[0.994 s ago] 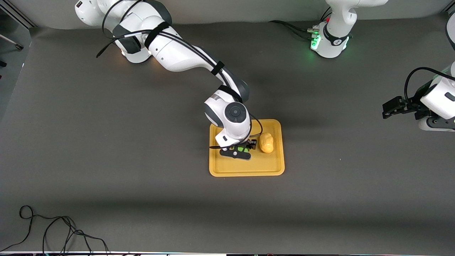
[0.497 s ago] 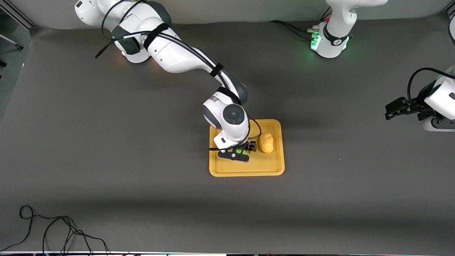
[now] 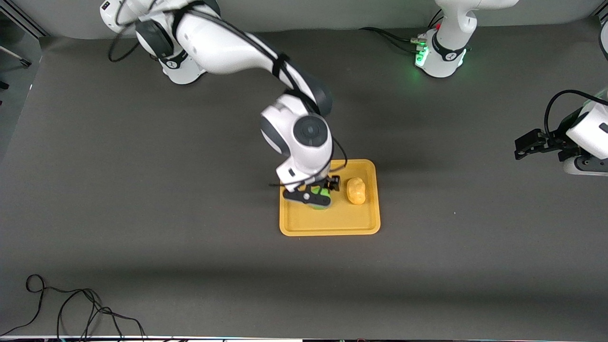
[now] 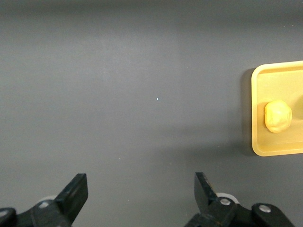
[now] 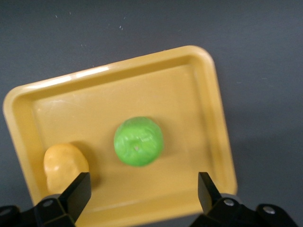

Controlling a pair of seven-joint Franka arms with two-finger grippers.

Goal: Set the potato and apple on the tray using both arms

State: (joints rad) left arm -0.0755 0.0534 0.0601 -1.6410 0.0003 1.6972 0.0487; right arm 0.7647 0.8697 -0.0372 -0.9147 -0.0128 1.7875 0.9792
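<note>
The orange-yellow tray [image 3: 332, 225] lies mid-table. The yellow potato [image 3: 356, 190] rests on it toward the left arm's end. The green apple [image 3: 321, 201] rests on the tray beside the potato, mostly under my right gripper. My right gripper [image 3: 311, 191] is open and empty, raised above the apple. In the right wrist view the apple [image 5: 138, 141] and potato [image 5: 65, 164] sit free on the tray [image 5: 199, 85], with the gripper [image 5: 139, 196] above them. My left gripper [image 3: 525, 145] waits open over bare table at the left arm's end; its wrist view shows the gripper [image 4: 141, 194], the tray [image 4: 258, 94] and the potato [image 4: 278, 116].
A black cable [image 3: 71, 304] lies loose on the grey table at the corner nearest the front camera, at the right arm's end. The two arm bases [image 3: 441, 52] stand along the table's edge farthest from the camera.
My right gripper has let go of the apple and risen off the tray; the apple stays on the tray. The left arm drew back slightly toward its end of the table.
</note>
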